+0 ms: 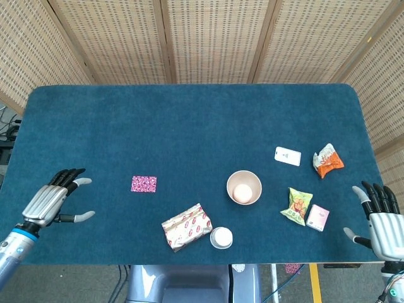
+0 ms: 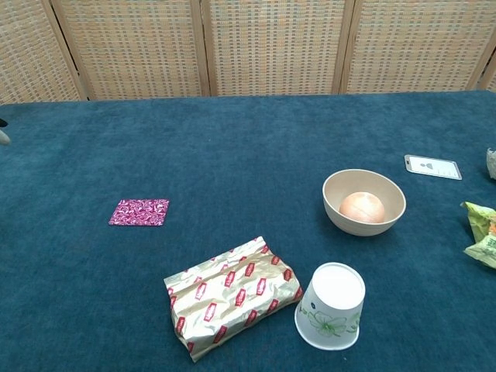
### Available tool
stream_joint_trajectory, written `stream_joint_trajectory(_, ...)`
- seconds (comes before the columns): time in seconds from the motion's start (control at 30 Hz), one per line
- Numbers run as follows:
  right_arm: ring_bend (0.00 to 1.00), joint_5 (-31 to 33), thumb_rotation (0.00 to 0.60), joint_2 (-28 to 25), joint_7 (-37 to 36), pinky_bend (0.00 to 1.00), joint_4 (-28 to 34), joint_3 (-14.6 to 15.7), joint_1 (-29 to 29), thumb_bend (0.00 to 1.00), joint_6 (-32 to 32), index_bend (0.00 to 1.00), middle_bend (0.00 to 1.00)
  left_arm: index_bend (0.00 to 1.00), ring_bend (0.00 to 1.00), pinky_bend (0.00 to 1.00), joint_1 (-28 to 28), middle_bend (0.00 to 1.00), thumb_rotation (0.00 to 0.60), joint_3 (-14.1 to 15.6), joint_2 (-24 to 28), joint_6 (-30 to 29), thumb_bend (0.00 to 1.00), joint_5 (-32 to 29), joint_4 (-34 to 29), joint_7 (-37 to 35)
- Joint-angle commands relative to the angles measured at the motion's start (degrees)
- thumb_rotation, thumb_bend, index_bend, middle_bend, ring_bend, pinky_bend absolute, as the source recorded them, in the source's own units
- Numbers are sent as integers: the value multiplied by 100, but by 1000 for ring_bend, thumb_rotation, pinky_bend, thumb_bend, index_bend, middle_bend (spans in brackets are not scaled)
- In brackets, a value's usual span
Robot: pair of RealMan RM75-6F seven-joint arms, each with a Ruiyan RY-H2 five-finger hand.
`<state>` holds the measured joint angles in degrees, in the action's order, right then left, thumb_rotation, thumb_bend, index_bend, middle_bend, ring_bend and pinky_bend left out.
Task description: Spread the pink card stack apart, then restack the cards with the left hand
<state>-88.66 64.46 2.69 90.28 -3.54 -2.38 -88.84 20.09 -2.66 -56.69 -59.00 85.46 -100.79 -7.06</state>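
Observation:
The pink card stack (image 1: 144, 184) lies flat and squared on the blue cloth, left of centre; the chest view shows the stack (image 2: 139, 211) too. My left hand (image 1: 53, 201) hovers over the table's left side, fingers spread and holding nothing, well to the left of the cards. Only a fingertip (image 2: 4, 136) of it shows at the chest view's left edge. My right hand (image 1: 381, 214) stays open at the table's near right corner, far from the cards.
A gold-and-red packet (image 1: 186, 226) and an upturned paper cup (image 1: 221, 237) sit near the front edge. A bowl (image 1: 243, 187) holds a round orange item. At the right are a white card (image 1: 288, 156), an orange snack bag (image 1: 327, 160), a green snack bag (image 1: 298, 206) and a pink box (image 1: 317, 217).

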Motion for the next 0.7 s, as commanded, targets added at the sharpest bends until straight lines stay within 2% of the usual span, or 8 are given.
stream_joint_trajectory(0.03, 0, -118, 600, -41, -47, 0, 22, 46, -43, 105, 35, 125, 79, 199, 12, 0, 244, 72, 166, 12, -13, 246, 0, 129, 35, -184)
stream_joint_trajectory(0.37, 0, -199, 600, -95, -51, 0, 57, 74, -51, 105, 18, 125, 79, 120, 0, 0, 710, 24, 106, 48, -155, 728, 0, 299, 97, -608)
stream_joint_trajectory(0.7, 0, -204, 600, -106, -64, 0, 97, 106, -39, 105, 34, 125, 79, 120, 0, 0, 1335, 21, 104, 25, -580, 1512, 0, 121, 377, -761)
